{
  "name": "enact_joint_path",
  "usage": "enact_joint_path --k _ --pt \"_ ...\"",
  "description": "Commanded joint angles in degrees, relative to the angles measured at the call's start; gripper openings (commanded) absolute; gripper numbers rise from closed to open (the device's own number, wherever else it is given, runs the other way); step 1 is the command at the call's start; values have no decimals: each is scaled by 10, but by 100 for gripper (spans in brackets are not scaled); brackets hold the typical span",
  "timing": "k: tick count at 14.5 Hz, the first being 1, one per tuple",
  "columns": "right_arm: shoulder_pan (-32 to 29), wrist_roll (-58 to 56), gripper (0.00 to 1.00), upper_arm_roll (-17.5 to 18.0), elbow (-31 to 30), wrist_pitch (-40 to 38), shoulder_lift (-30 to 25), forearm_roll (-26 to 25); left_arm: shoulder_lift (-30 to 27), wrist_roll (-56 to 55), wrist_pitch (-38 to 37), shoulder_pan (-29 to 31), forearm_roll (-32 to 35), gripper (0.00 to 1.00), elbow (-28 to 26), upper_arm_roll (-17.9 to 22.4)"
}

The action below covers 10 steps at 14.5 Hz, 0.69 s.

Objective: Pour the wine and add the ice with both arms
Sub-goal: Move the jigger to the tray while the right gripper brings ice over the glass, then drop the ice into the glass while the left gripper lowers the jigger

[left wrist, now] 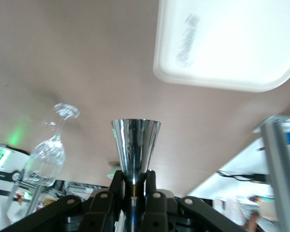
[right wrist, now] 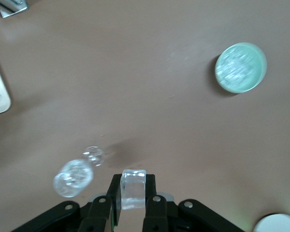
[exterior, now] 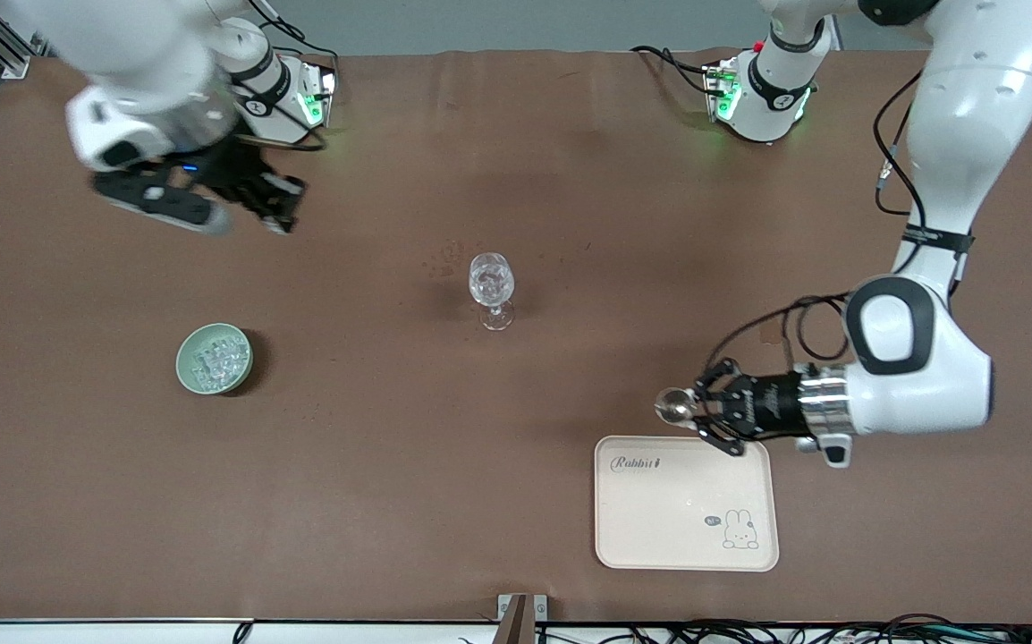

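My left gripper (exterior: pixel 690 410) is shut on the small shiny metal wine cup (exterior: pixel 676 406) and holds it above the table, just past the tray's edge that lies farther from the front camera. In the left wrist view the cup (left wrist: pixel 135 145) sits between my fingers (left wrist: pixel 117 186). My right gripper (exterior: pixel 282 213) hangs over the table near the right arm's base, shut on one clear ice cube (right wrist: pixel 133 187). The clear stemmed glass (exterior: pixel 491 286) stands upright mid-table. The pale green bowl (exterior: pixel 183 365), with a heap of ice (exterior: pixel 216 361) in it, sits toward the right arm's end.
A cream tray (exterior: pixel 684 501) with a rabbit print lies near the front edge, below the left gripper. It also shows in the left wrist view (left wrist: pixel 227 43). The glass (right wrist: pixel 73 177) and the bowl (right wrist: pixel 240 67) show in the right wrist view. The table is brown.
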Motion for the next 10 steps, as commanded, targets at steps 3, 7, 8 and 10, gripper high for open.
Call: enact_joint_path --k 3,7,8,10 --pt "93 113 1 -8 5 99 94 -2 93 82 79 32 -64 1 47 -6" --pt "117 131 1 -8 4 166 163 -1 155 177 85 55 -196 1 77 -4" --pt "130 131 1 -9 3 168 172 -2 165 202 86 55 -198 1 78 -1" --pt "134 131 1 -9 -4 165 178 -3 187 233 87 62 -199 1 89 4"
